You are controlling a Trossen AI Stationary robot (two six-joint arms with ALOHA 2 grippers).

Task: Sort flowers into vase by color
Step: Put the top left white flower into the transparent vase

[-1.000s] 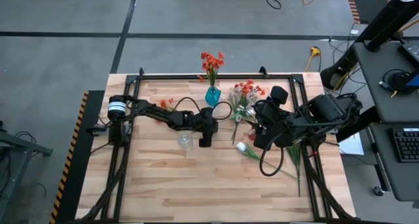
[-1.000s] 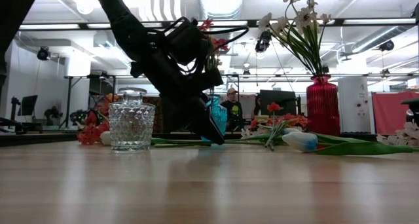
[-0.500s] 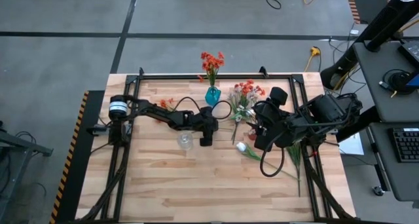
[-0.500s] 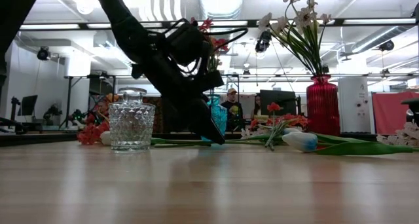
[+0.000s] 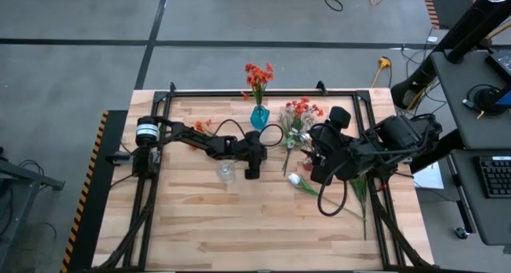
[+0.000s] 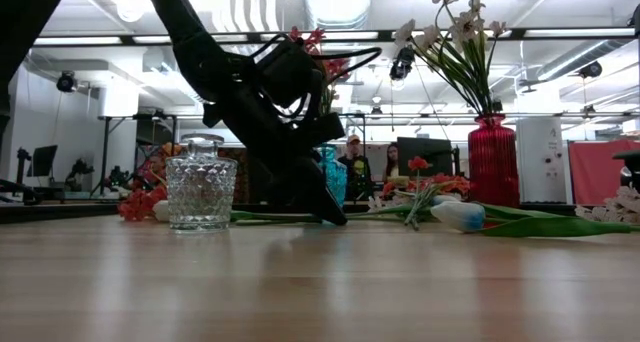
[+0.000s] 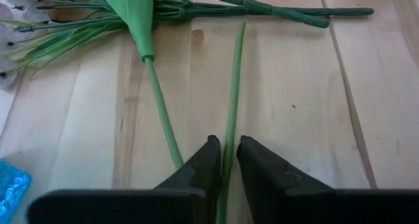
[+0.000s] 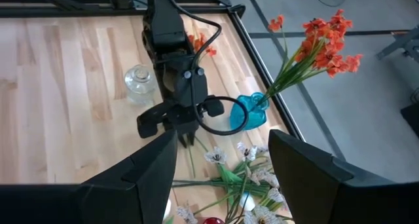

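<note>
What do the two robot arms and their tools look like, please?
Both arms are dark, nearly black, built of jointed segments. The left arm has a silver-white ring at its base and a black cable looping near its wrist. Its tool ends in two flat, matte black fingers with angled tips. The right arm is bulkier, with cables; its tool has two broad dark fingers.

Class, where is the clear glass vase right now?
In the high view, the clear glass vase stands near table centre, just left of the left gripper.

Three vases — blue (image 5: 259, 116), clear (image 5: 226, 172), red (image 6: 493, 160) (two hold flowers).
</note>
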